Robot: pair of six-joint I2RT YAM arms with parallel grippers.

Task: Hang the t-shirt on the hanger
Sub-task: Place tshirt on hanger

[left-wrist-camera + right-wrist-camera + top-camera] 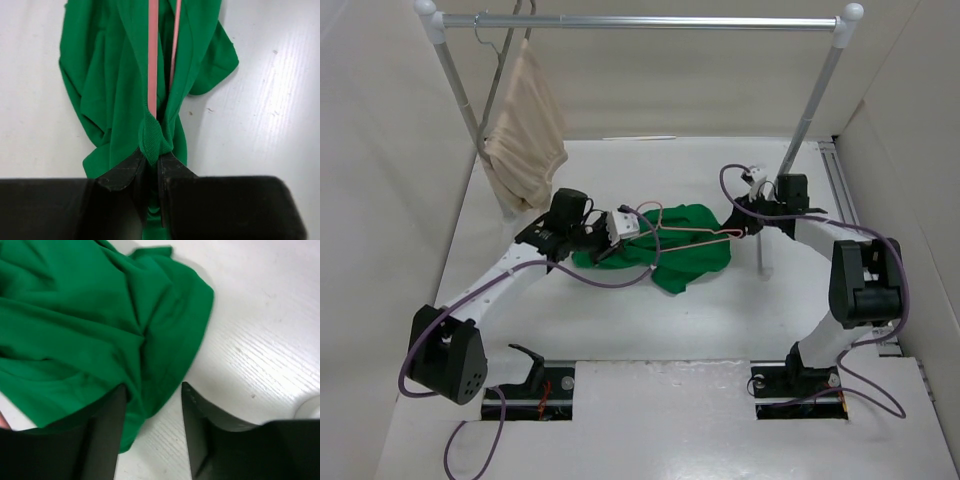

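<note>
The bright green t-shirt (pixel 688 258) lies crumpled in the middle of the table. The pink wire hanger (pixel 692 231) lies across it, its wires running into the neck opening (pixel 152 60). My left gripper (pixel 618 236) is at the shirt's left end, shut on the ribbed collar (pixel 152 137); the pink wire disappears under that collar just ahead of the fingertips. My right gripper (pixel 744 224) is at the shirt's right end. In the right wrist view its jaws (pixel 152 390) stand open, with a fold of the shirt's edge (pixel 150 365) lying loosely between them.
A clothes rack spans the back, its rail (pixel 650 21) overhead and its right post (pixel 812 105) coming down beside my right arm. A beige garment (pixel 525 130) hangs on a dark hanger at the rail's left end. White walls close in both sides.
</note>
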